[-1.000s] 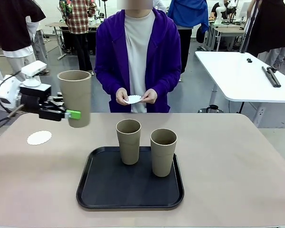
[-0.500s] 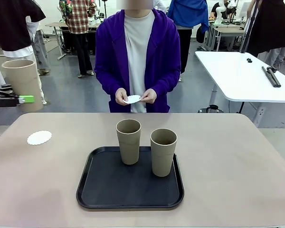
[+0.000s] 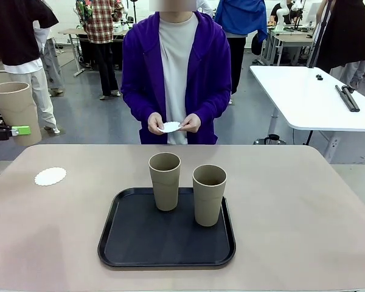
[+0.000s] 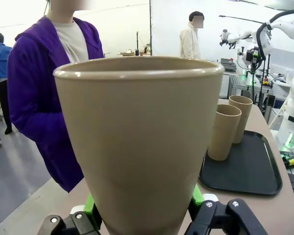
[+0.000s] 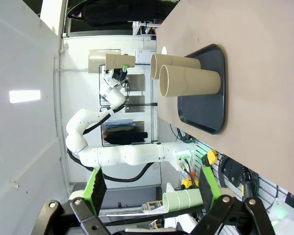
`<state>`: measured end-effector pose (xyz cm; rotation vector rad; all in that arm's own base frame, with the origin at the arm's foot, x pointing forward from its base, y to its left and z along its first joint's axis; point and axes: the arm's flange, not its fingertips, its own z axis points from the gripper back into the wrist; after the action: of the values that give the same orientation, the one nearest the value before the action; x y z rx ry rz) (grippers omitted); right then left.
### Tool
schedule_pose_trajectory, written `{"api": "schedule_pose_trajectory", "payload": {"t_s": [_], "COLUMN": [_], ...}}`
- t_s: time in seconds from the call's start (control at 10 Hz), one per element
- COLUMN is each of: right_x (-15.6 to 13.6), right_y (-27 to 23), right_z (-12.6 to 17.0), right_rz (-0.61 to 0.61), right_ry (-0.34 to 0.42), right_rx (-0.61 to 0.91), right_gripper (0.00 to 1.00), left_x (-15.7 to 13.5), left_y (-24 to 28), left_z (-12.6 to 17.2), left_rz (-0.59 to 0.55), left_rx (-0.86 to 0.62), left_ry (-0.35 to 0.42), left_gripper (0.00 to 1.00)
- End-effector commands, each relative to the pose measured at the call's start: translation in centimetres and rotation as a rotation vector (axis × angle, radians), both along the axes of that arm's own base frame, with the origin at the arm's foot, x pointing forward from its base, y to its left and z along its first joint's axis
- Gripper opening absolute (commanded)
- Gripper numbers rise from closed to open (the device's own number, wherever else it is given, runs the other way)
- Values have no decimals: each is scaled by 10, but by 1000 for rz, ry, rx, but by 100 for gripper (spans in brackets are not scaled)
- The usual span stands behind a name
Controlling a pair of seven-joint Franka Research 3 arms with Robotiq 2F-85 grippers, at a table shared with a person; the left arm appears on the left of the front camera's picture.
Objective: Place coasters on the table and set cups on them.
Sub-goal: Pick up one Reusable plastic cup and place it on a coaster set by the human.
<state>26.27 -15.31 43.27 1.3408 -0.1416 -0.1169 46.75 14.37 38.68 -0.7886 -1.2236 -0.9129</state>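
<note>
The left tool [image 4: 142, 208] is clamped on the lower wall of one tan cup, the held cup [image 4: 137, 142], with a green pad pressed to each side. The cup stands upright in the grip with its mouth up.

A second ago this cup hung over the left part of the surface [image 3: 304, 207], high above and to the right of the coaster [image 3: 50, 176] lying there. Since then the arm has swung it out to the robot's left. In the front view it now sits at the far left edge of the picture, past the surface's edge and well above it, so it has overshot the coaster rather than closing on it.

That leaves the first placement undone. By my reading the cup has to come back inward and down until its base is centred on the doily.

The rest has held still:
- The other two cups [image 3: 165, 180] stand on the black tray [image 3: 164, 255], one just beside the other.
- The person's hands [image 3: 191, 123] hold a second coaster [image 3: 170, 127] at the far side, not yet laid down.

The right tool [image 5: 152, 188] waits with its jaws spread wide and nothing between them.
</note>
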Motion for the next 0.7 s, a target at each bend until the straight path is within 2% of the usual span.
{"api": "schedule_pose_trajectory", "payload": {"t_s": [0.0,0.4,0.5,0.6], "right_x": [0,0,0,0], "right_y": [0,0,0,0], "right_z": [1,1,1,1], "right_rz": [3,3,3,3], "right_ry": [-10,-10,-10,-10], "right_rx": [11,11,11,11], "right_gripper": [100,100,100,100], "left_x": [-3,-3,0,9], "left_y": [1,1,1,3], "left_z": [6,6,1,-17], "left_rz": [19,19,2,-19], "left_rx": [-2,-2,1,-19], "left_ry": [-1,-1,0,17], "left_gripper": [82,82,82,82]}}
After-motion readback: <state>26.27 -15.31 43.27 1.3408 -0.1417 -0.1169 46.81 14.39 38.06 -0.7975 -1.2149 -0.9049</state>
